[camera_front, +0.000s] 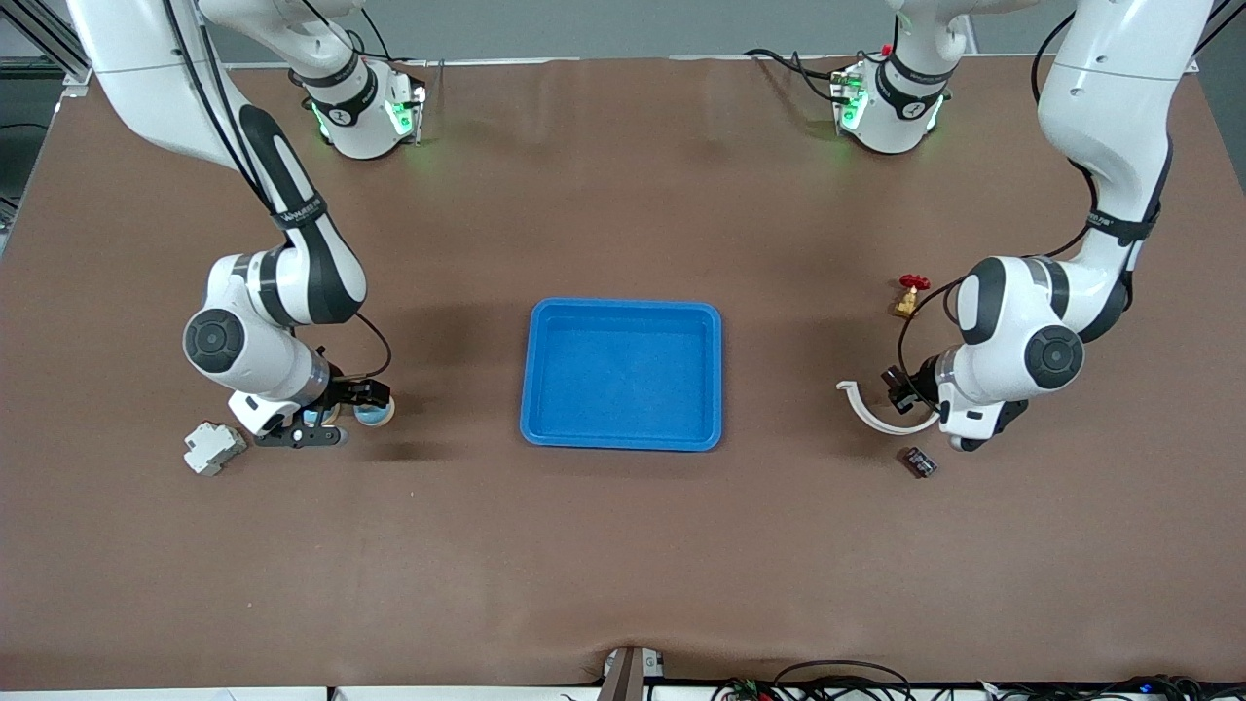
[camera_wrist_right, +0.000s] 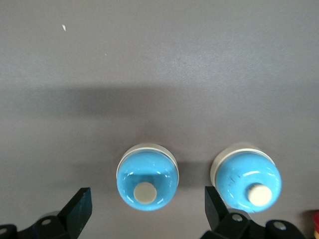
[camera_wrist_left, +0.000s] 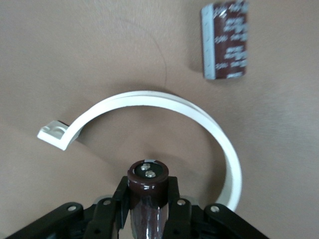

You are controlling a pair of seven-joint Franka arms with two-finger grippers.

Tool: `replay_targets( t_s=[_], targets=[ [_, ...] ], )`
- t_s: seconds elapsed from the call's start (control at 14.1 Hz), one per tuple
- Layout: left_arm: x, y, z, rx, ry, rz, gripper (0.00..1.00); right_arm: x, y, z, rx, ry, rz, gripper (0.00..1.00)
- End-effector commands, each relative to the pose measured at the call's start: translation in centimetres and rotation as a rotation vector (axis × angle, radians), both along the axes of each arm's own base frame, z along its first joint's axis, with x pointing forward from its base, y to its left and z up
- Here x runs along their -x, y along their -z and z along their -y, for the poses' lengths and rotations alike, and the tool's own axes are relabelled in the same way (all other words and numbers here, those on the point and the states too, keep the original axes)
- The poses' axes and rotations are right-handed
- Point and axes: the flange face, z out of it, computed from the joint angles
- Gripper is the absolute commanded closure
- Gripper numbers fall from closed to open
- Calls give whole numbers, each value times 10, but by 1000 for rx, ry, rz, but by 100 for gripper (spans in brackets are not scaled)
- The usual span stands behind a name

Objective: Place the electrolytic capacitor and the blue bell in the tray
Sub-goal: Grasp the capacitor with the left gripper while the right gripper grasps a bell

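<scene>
The bright-blue tray (camera_front: 545, 428) lies empty in the middle of the table. My left gripper (camera_front: 900, 391) is shut on a dark brown electrolytic capacitor (camera_wrist_left: 148, 185), held just inside the arc of a white curved clip (camera_wrist_left: 149, 98). A second capacitor (camera_wrist_left: 225, 41) lies on the table beside the clip, also in the front view (camera_front: 918, 462). My right gripper (camera_wrist_right: 147, 206) is open and low, its fingers on either side of a blue bell (camera_wrist_right: 147, 178) without touching it. A second blue bell (camera_wrist_right: 246, 179) stands just outside one finger (camera_wrist_right: 214, 204). The bells (camera_front: 373, 414) are toward the right arm's end.
A white-grey plastic part (camera_front: 212, 448) lies beside the right gripper, nearer the front camera. A brass valve with a red handle (camera_front: 910, 295) stands farther from the front camera than the left gripper. The clip shows in the front view (camera_front: 871, 417).
</scene>
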Motion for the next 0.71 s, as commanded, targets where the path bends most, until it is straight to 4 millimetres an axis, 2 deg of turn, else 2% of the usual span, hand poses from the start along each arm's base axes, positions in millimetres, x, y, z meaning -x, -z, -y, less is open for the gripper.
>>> replay_targets(
  t_s=[0.0, 0.21, 0.36, 0.64],
  targets=[
    [-1, -40, 19, 10, -32, 4, 100, -3, 10, -4, -4, -11, 1, 0],
    [-10, -71, 54, 17, -94, 19, 100, -3, 12, -2, -3, -6, -2, 0],
    [-13, -84, 91, 21, -145, 33, 100, -4, 17, 0, -2, -3, -8, 0],
    [-12, -99, 149, 22, -191, 46, 100, -5, 28, -3, -1, -7, -22, 0]
  ],
)
